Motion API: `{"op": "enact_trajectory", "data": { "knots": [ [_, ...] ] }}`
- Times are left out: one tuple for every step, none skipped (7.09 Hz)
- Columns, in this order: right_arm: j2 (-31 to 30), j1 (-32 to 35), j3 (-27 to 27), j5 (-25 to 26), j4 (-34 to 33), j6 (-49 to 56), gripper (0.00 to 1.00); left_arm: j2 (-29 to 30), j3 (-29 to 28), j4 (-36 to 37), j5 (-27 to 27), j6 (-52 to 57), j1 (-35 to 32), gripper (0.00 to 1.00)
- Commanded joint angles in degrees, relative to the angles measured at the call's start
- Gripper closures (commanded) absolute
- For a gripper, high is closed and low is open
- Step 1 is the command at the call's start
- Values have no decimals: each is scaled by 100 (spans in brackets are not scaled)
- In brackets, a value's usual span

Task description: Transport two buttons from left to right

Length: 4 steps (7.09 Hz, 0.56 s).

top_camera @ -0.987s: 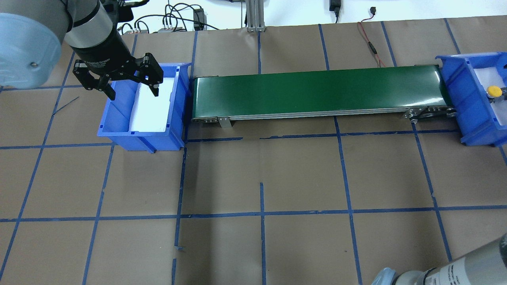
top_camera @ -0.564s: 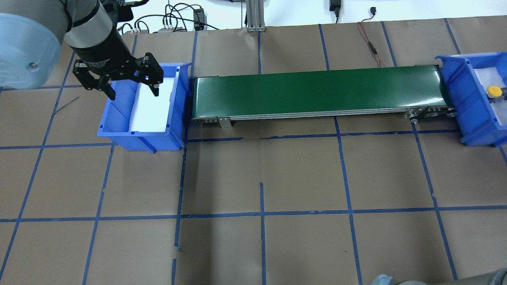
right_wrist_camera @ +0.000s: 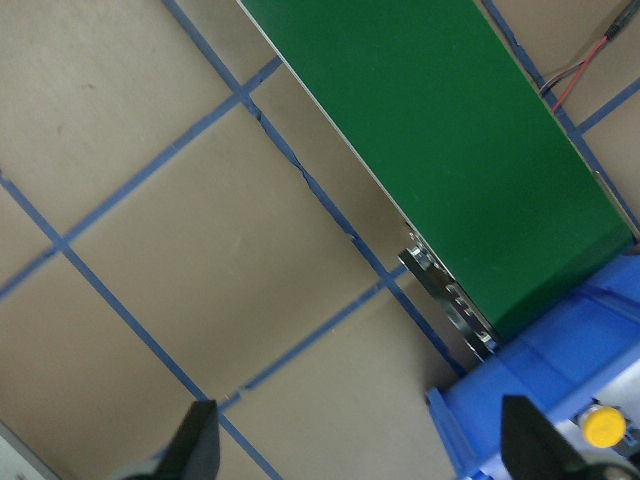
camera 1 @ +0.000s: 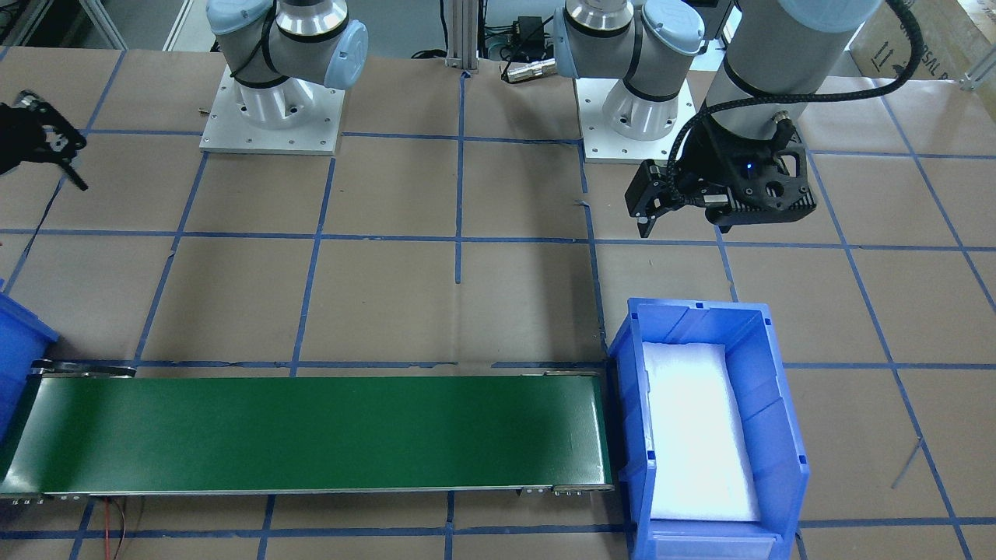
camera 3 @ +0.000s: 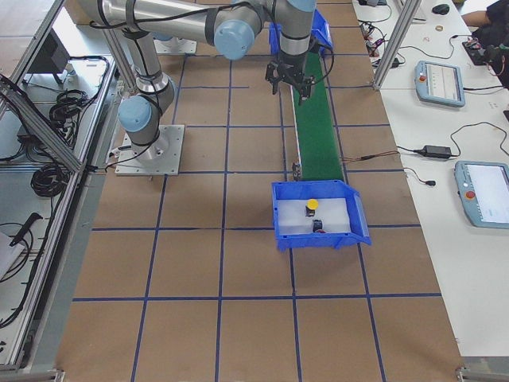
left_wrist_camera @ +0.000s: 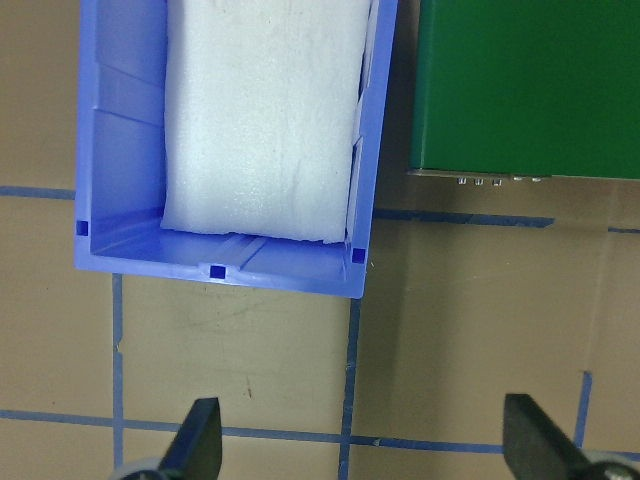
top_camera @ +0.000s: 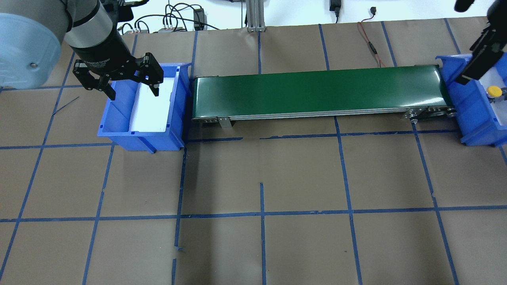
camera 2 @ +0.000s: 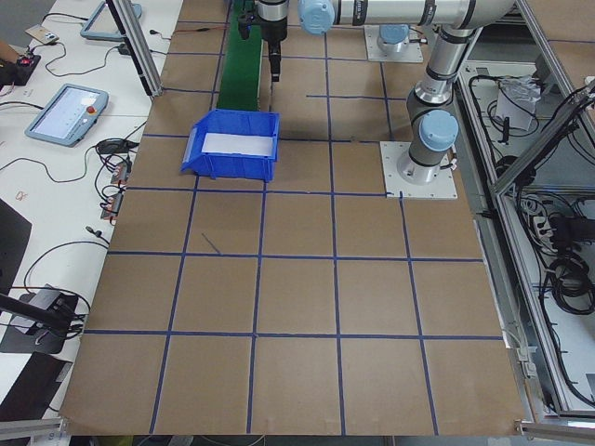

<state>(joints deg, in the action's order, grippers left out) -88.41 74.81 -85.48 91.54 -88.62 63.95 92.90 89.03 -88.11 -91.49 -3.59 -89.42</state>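
Your R bin (camera 3: 322, 241) holds 2: yellow button (camera 3: 312, 205), dark button (camera 3: 318, 226). L claw (top_camera: 134, 94) & R claw (right_wrist_camera: 355, 445): both apart, empty.

You're looking at a table (top_camera: 301, 174) that is wearing matt brown paper (top_camera: 388, 174), slightly creased, with blue tape lines (top_camera: 261, 213) lying flat and dull on it. The left bin (top_camera: 134, 139) is showing smooth moulded blue plastic with a soft gloss. The white foam pad (left_wrist_camera: 265, 120) inside it is looking soft and faintly wrinkled. The green belt (top_camera: 317, 89) is catching a mild sheen, running smooth along a bare metal side rail (top_camera: 317, 114). The yellow button (top_camera: 493, 91) is showing a glossy plastic cap. The left gripper (top_camera: 134, 94) is looking matt black.
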Motion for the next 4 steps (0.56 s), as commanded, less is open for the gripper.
{"op": "enact_trajectory", "data": {
  "knots": [
    [-88,1135,5,-5,73,-2516,0,0,0,-4,0,-1,3,0],
    [-89,1680,-4,-48,47,-3503,0,0,0,5,0,-1,-5,0],
    [-71,2069,-4,-23,-41,-4417,0,0,0,5,9,-1,-5,0],
    [-54,1994,22,30,-163,-4914,0,0,0,5,9,-1,-5,0]
  ]
}}
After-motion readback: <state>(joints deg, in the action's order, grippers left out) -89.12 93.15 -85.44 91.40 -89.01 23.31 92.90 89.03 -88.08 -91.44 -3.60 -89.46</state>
